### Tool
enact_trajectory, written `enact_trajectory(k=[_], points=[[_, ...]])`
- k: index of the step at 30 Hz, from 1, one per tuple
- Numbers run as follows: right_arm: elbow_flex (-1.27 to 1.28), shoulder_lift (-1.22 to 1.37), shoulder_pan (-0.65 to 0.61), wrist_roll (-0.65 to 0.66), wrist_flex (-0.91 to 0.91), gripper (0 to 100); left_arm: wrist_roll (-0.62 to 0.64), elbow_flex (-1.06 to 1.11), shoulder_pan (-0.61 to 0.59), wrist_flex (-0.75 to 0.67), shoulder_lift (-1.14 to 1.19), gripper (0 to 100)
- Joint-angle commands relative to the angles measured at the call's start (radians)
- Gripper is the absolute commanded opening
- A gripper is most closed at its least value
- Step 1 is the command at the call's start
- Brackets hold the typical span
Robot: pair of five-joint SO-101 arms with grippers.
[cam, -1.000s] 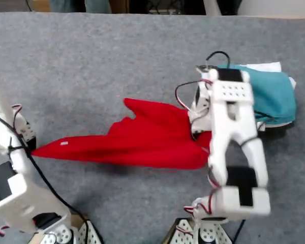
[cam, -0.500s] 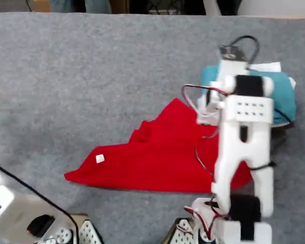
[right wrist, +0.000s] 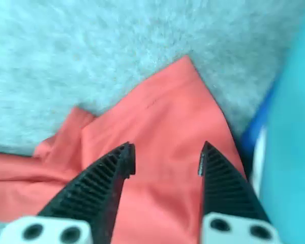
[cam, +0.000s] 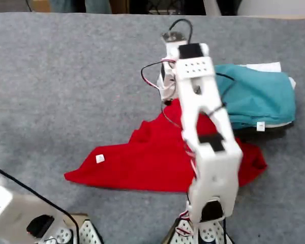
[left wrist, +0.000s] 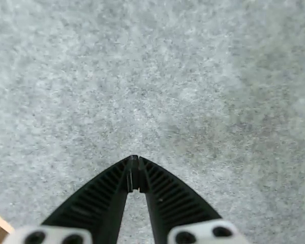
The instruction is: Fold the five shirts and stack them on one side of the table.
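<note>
- On the gray table (cam: 66, 66), near its middle, a red shirt (cam: 137, 162) lies crumpled and unfolded.
- Just beside it on the right, a folded teal shirt (cam: 259, 96) rests on a white cloth (cam: 268, 66).
- Over the red shirt's far corner, the right gripper (right wrist: 166, 150) hovers with jaws spread apart, holding nothing.
- At the near left, the left gripper (left wrist: 134, 161) hangs over bare table, jaws pressed together and empty.

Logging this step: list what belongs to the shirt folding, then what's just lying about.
Job: red shirt, spread out; teal shirt; right gripper, open above the red shirt; left gripper, shut.
Lying about: grey table mat.
</note>
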Motion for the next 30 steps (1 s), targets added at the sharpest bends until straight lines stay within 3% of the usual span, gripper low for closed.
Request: enact_trajectory(k=[1, 5, 9, 15, 22, 30], points=[[-0.326, 0.265, 0.012, 0.109, 0.054, 20.3, -0.006, -0.001, -0.004, -0.006, -0.034, 3], [-0.584, 0.489, 0.015, 0.278, 0.060, 20.2, -0.006, -0.002, 0.004, -0.003, -0.043, 3], [-0.679, 0.556, 0.046, 0.313, 0.064, 20.2, -0.006, -0.001, 0.004, -0.003, -0.043, 3], [-0.634, 0.427, 0.084, 0.325, 0.066, 20.4, -0.005, 0.001, -0.001, -0.003, -0.038, 3], [-0.358, 0.252, 0.083, 0.404, 0.060, 20.5, 0.018, -0.004, -0.028, -0.008, -0.044, 3], [-0.308, 0.334, 0.077, 0.440, -0.015, 20.5, 0.017, 0.001, -0.028, -0.006, -0.043, 3]])
